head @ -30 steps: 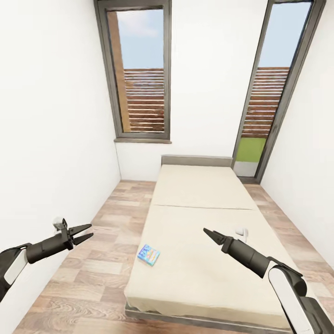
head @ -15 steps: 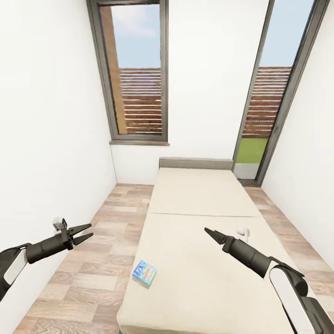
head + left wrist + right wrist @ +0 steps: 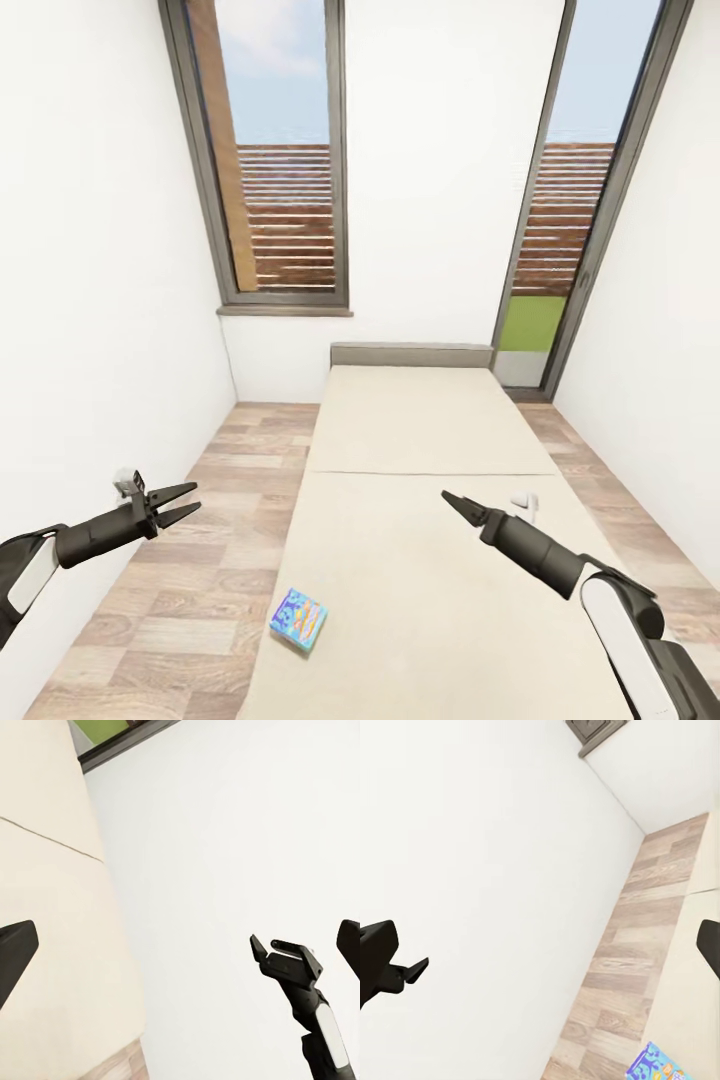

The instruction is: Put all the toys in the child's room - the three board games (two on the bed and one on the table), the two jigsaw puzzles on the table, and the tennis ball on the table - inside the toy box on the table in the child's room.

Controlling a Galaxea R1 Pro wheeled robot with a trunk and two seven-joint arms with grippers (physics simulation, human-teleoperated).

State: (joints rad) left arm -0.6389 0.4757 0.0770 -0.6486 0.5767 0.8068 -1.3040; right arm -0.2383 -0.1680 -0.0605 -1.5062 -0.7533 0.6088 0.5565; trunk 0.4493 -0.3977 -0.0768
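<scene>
The blue board game (image 3: 298,620) lies flat at the near left edge of the bed (image 3: 420,560), below and between the two grippers, nearer the left gripper's side, touching neither; its cartoon cover is too small to read. The left gripper (image 3: 180,504) hangs over the wood floor (image 3: 200,560) with fingers spread wide, empty; the right gripper (image 3: 452,499) hovers above the mattress, and whether it is parted I cannot tell. Beyond, open mattress runs to the headboard (image 3: 410,355); white walls and two tall windows (image 3: 280,150) close the room.
</scene>
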